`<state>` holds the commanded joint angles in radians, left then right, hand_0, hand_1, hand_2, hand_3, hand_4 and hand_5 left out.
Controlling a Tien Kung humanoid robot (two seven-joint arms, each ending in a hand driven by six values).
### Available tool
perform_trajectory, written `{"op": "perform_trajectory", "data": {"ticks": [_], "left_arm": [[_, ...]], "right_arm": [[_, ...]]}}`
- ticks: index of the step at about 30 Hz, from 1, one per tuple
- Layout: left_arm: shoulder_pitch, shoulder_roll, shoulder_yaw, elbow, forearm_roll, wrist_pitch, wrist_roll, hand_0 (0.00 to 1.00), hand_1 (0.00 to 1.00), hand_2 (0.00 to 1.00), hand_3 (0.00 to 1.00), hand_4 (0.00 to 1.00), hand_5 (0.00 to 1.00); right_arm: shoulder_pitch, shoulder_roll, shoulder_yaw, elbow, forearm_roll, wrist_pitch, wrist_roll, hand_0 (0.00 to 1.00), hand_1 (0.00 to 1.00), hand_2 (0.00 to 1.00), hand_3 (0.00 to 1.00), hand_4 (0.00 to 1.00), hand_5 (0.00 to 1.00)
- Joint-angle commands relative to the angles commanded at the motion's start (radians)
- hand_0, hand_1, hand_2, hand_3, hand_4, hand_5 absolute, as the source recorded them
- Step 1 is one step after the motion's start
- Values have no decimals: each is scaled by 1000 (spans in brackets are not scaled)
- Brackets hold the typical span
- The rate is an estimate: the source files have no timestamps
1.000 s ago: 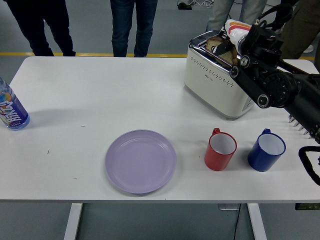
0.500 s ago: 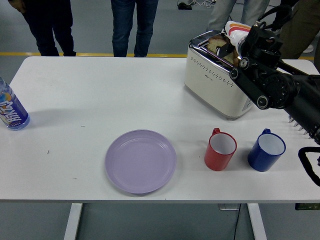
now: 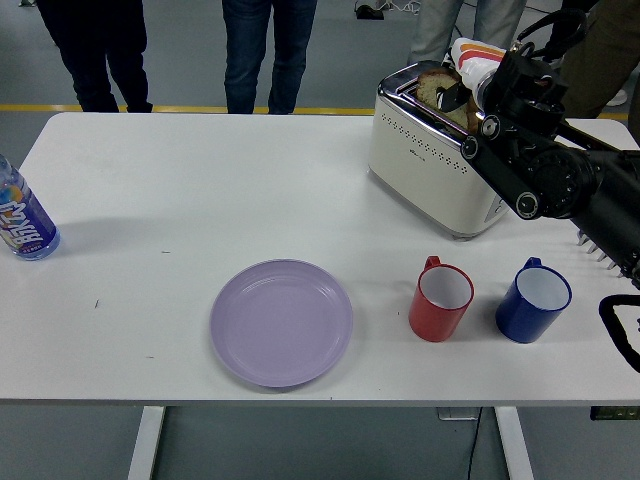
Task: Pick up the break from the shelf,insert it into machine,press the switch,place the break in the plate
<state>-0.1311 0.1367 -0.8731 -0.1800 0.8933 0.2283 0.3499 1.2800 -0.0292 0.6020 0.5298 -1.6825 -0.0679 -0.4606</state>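
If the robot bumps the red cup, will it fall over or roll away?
Probably neither. The red cup stands upright on the table and looks short and wide, so a small bump would likely just slide it. It looks empty, so it is probably light. If it did tip, its handle would likely stop it rolling far.

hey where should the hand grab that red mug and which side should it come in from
Grip the red mug around its body from above or from the right. It stands upright, open mouth up, with its small handle at the upper left rim. The blue mug stands apart on its right, so a top-down pinch on the rim looks safest.
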Motion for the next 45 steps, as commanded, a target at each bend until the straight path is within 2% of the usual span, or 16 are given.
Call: {"op": "perform_trajectory", "data": {"ticks": [11,27,45], "left_arm": [[10,0,-7,0,11,-1,3,634,483,455,539,336,797],[8,3,-3,0,2,-1,1,633,482,456,538,335,798],[8,4,-4,0,-4,0,0,633,485,457,539,333,799]], "right_arm": [[-15,-38,49,57,-15,-11,-1,86,200,425,474,534,60],[-21,-120,94,166,-23,5,-14,81,195,423,473,515,29],[-3,-174,131,281,-21,13,-30,68,185,419,471,509,28]]}}
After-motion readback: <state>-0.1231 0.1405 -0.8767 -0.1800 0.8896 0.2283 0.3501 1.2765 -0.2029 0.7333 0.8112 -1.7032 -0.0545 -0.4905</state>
